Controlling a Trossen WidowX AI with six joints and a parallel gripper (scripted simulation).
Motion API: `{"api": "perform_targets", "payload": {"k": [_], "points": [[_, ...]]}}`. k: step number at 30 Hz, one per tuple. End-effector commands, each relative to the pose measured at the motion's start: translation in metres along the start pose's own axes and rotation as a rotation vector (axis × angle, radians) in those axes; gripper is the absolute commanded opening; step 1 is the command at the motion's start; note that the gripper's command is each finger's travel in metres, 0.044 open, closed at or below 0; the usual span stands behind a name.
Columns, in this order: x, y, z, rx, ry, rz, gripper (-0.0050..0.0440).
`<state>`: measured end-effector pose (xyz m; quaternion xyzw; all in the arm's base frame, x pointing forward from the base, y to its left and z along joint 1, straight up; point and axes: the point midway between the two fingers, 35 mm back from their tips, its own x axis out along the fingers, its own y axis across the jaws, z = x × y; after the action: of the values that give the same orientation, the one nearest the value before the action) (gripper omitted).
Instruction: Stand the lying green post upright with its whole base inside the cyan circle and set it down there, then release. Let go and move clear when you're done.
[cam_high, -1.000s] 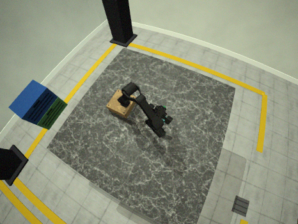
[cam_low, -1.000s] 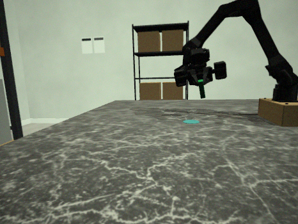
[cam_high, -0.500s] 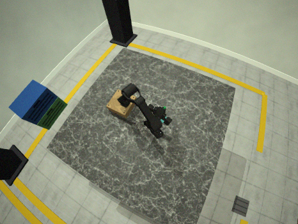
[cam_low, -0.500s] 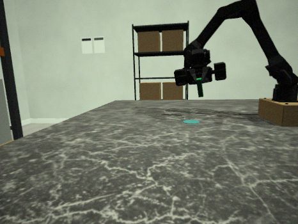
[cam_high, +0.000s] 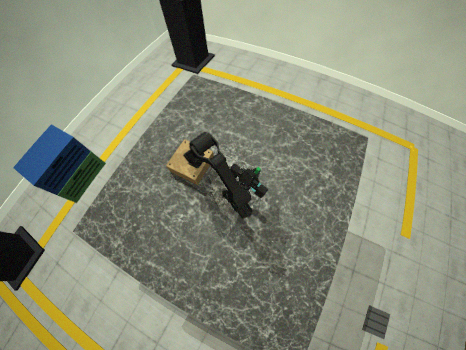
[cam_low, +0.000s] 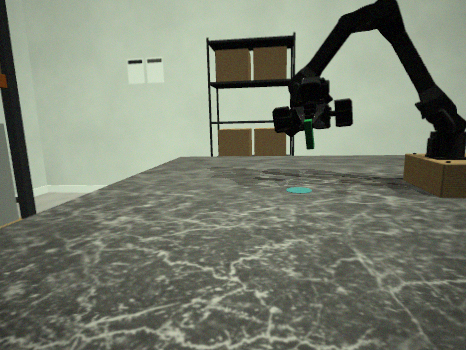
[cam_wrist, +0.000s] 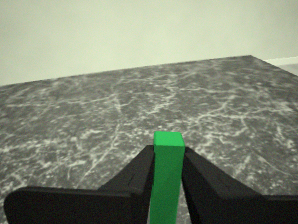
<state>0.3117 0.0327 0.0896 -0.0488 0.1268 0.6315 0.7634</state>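
My gripper (cam_low: 309, 121) (cam_wrist: 166, 152) (cam_high: 253, 181) is shut on the green post (cam_low: 309, 135) (cam_wrist: 168, 170). The post hangs nearly upright from the fingers, its lower end well above the dark marble table (cam_low: 200, 260) (cam_high: 200, 260) (cam_wrist: 75, 115). The flat cyan circle (cam_low: 299, 190) lies on the table below the post and slightly to its left in the exterior view. In the wrist view the post sticks out between the two black fingers; the circle is not in that view. In the top view the arm hides most of the post and circle.
The arm stands on a wooden block (cam_high: 186, 167) (cam_low: 434, 174) on the table. A black shelf rack (cam_low: 250, 95) with cardboard boxes stands behind the table. Blue and green crates (cam_high: 52, 162) and black pillars (cam_high: 186, 30) stand on the floor around it.
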Motion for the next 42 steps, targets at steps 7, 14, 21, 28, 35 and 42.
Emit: {"api": "perform_targets", "payload": {"k": [7,14,21,28,35,42], "points": [[-0.007,-0.004,0.002,-0.019,-0.062,-0.055,0.0022],[-0.010,-0.006,0.003,-0.028,-0.091,-0.083,0.0022],[-0.015,-0.009,0.004,-0.042,-0.129,-0.125,0.0022],[-0.019,-0.012,0.004,-0.052,-0.155,-0.156,0.0022],[-0.023,-0.015,0.005,-0.066,-0.179,-0.190,0.0022],[-0.023,-0.014,0.008,-0.077,-0.174,-0.186,0.0022]]}}
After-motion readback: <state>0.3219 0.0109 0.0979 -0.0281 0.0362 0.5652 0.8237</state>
